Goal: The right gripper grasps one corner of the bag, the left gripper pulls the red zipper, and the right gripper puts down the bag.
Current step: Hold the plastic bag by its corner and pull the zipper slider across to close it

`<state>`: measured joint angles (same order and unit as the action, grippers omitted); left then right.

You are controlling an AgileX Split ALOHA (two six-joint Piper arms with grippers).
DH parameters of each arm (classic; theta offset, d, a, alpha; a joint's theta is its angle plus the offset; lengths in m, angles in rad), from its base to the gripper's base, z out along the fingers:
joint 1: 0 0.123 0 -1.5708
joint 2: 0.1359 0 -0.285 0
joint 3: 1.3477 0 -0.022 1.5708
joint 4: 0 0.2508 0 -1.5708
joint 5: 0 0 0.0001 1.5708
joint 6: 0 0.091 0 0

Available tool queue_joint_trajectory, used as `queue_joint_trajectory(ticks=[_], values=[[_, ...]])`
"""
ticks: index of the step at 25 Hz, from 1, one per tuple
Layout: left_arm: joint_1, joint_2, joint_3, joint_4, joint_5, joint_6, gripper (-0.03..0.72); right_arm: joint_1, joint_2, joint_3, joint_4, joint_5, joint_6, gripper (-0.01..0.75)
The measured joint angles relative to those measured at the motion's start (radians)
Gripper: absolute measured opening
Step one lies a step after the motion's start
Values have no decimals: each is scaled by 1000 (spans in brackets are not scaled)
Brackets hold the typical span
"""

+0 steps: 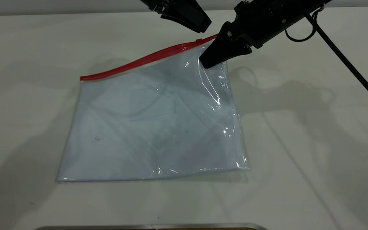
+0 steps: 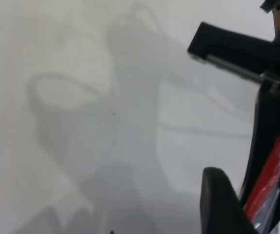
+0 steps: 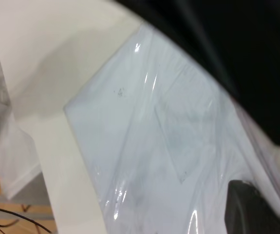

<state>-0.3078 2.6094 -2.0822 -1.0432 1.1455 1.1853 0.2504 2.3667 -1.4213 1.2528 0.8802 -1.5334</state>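
Note:
The bag (image 1: 152, 121), a clear flat pouch with white paper inside, lies on the white table (image 1: 315, 153). Its red zipper (image 1: 145, 59) runs along the far edge, with the small slider tab (image 1: 199, 40) near the right end. My right gripper (image 1: 207, 62) is shut on the bag's far right corner and holds it slightly raised, so the plastic creases there. In the right wrist view the bag (image 3: 144, 146) fills about half the frame beside one dark finger (image 3: 256, 209). My left gripper (image 1: 201, 28) hovers open just above the slider, apart from it. Its wrist view shows the zipper (image 2: 271, 175) past one finger (image 2: 217, 204).
The right arm's black cable (image 1: 347, 64) slants across the table's right side. A metal-edged object (image 1: 152, 226) sits at the table's near edge. Bare tabletop surrounds the bag on the left, the right and in front.

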Motion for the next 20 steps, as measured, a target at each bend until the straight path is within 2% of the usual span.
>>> queue_joint_trajectory(ticks=[6, 20], values=[[8, 0, -1, -3, 22, 1, 390, 0, -21, 0, 18, -14, -114, 33], [7, 1, -2, -3, 22, 1, 392, 0, -21, 0, 19, -43, -127, 33]])
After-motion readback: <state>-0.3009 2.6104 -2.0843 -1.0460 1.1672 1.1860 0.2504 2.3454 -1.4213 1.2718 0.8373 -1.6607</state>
